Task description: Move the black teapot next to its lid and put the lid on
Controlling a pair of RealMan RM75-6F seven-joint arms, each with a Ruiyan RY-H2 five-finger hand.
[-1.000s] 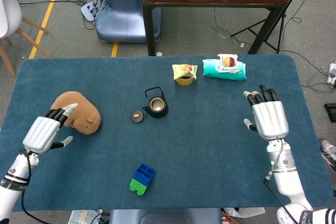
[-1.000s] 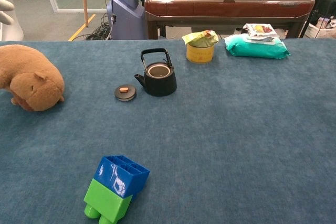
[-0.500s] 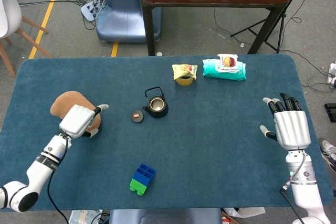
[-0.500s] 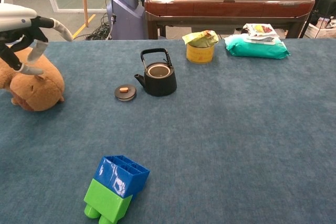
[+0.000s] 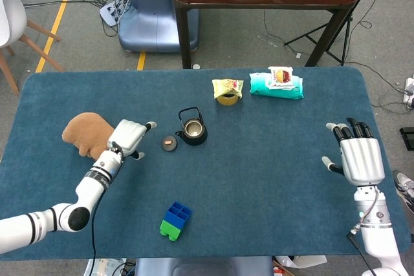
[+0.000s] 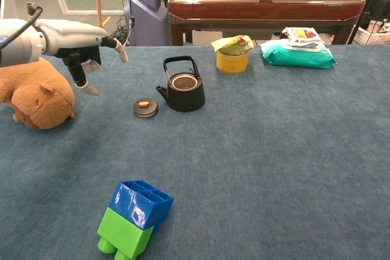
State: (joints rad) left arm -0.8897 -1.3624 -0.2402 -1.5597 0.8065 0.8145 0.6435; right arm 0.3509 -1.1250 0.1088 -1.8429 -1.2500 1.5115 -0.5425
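The small black cast-iron teapot (image 5: pixel 192 130) with its looped handle upright stands open near the middle of the blue-carpeted tabletop (image 5: pixel 272 179), a little toward the far edge. Its round black lid (image 5: pixel 169 143), with a small orange knob, lies flat just beside it on the left, apart from it.

The left hand (image 5: pixel 129 138) hovers left of the lid, fingers half curled, holding nothing, next to the brown plush capybara (image 5: pixel 88 134). The right hand (image 5: pixel 359 157) is raised near the right edge, fingers straight and apart, empty.

A blue-and-green toy brick block (image 5: pixel 175 220) sits near the front edge. A yellow snack cup (image 5: pixel 227 90) and a teal wipes packet (image 5: pixel 277 84) lie by the far edge.
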